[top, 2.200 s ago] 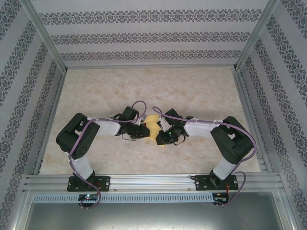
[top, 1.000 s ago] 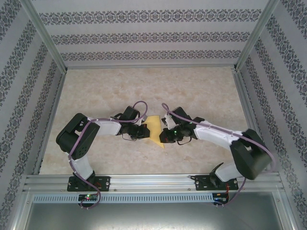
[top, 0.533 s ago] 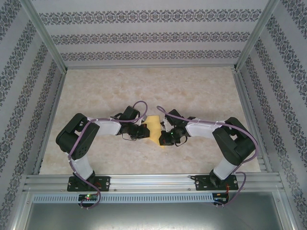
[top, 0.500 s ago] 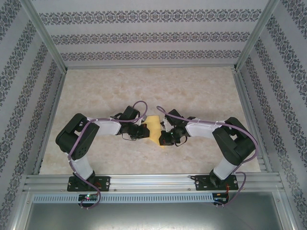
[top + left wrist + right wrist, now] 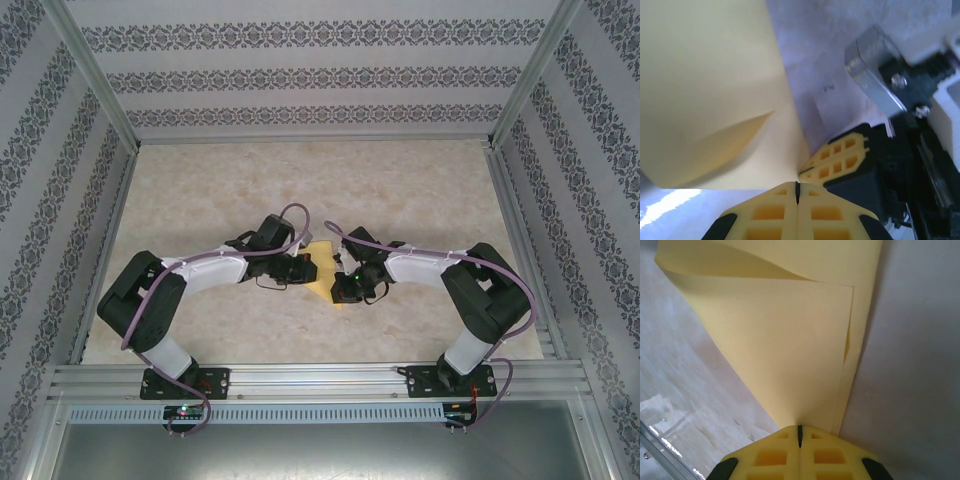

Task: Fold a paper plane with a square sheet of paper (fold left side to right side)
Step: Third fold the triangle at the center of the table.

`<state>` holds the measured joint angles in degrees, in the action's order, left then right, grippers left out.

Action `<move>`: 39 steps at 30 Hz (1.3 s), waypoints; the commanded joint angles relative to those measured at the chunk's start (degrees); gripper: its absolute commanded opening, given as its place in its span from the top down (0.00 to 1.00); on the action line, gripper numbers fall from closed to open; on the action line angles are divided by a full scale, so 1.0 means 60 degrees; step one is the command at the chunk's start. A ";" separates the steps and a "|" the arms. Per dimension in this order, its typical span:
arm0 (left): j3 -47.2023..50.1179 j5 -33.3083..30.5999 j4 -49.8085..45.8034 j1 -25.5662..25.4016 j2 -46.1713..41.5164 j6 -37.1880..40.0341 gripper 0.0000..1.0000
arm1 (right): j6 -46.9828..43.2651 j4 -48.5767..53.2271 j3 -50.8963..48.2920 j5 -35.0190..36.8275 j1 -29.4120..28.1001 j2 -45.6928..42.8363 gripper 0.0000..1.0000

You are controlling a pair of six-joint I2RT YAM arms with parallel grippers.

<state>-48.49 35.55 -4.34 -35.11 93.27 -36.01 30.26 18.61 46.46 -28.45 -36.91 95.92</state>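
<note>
Left-over-right fold in hand: the left pincer (image 5: 797, 186), fingers together, hovers empty above the thin yellow square sheet of paper (image 5: 790, 340) spreading ahead of it. The right pincer (image 5: 800, 430), likewise closed, clamps the doubled layers at its tips. Next, probably: align edges, press the crease.

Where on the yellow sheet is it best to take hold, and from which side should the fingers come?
Grip the square sheet of paper at a corner, coming in low from outside the sheet. It is thin and partly folded over, its layers curling up, so only edges offer a pinch. The right gripper is shut on such a corner, probably the soundest hold.
</note>
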 commanded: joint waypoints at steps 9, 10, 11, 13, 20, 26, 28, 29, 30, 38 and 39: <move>-0.0030 0.0246 0.1020 -0.0779 0.1122 -0.0468 0.97 | -0.0224 0.0736 -0.0018 0.0862 -0.0072 0.0434 1.00; -0.0025 0.0242 0.1085 -0.0783 0.1200 -0.0485 0.98 | -0.0239 0.0736 0.0003 0.0866 -0.0064 0.0434 1.00; -0.0018 0.0243 0.1166 -0.0798 0.1288 -0.0517 0.98 | -0.0239 0.0736 0.0004 0.0854 -0.0075 0.0450 1.00; 0.0049 0.0227 0.1346 -0.0798 0.1421 -0.0568 0.98 | -0.0239 0.0750 0.0012 0.0825 -0.0087 0.0449 1.00; 0.0229 -0.0040 0.1598 -0.0795 0.1739 -0.0465 0.98 | -0.0334 0.0857 -0.0002 0.0846 -0.0088 0.0471 1.00; 0.0713 -0.0516 0.1970 -0.0794 0.1757 0.0011 0.99 | -0.0402 0.1001 -0.0034 0.0888 -0.0078 0.0493 1.00; 0.0826 -0.0710 0.2036 -0.0769 0.1753 0.0154 0.99 | -0.0423 0.1035 -0.0049 0.0900 -0.0082 0.0490 1.00; 0.0866 -0.0804 0.2028 -0.0758 0.1761 0.0206 0.99 | -0.0430 0.1067 -0.0048 0.0907 -0.0085 0.0493 1.00; 0.0897 -0.0857 0.2040 -0.0729 0.1766 0.0230 0.99 | -0.0440 0.1087 -0.0042 0.0912 -0.0089 0.0493 1.00; 0.1208 -0.1210 0.1988 -0.0228 0.1374 0.0527 0.99 | -0.0487 0.1200 -0.0059 0.0921 -0.0088 0.0566 1.00; 0.1206 -0.1259 0.1892 -0.0139 0.1312 0.0599 0.99 | -0.0473 0.1216 -0.0065 0.0914 -0.0089 0.0583 1.00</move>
<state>-43.20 35.09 10.76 -38.70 101.60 -35.51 28.51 19.94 47.44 -28.32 -37.01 96.62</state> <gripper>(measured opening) 0.065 0.038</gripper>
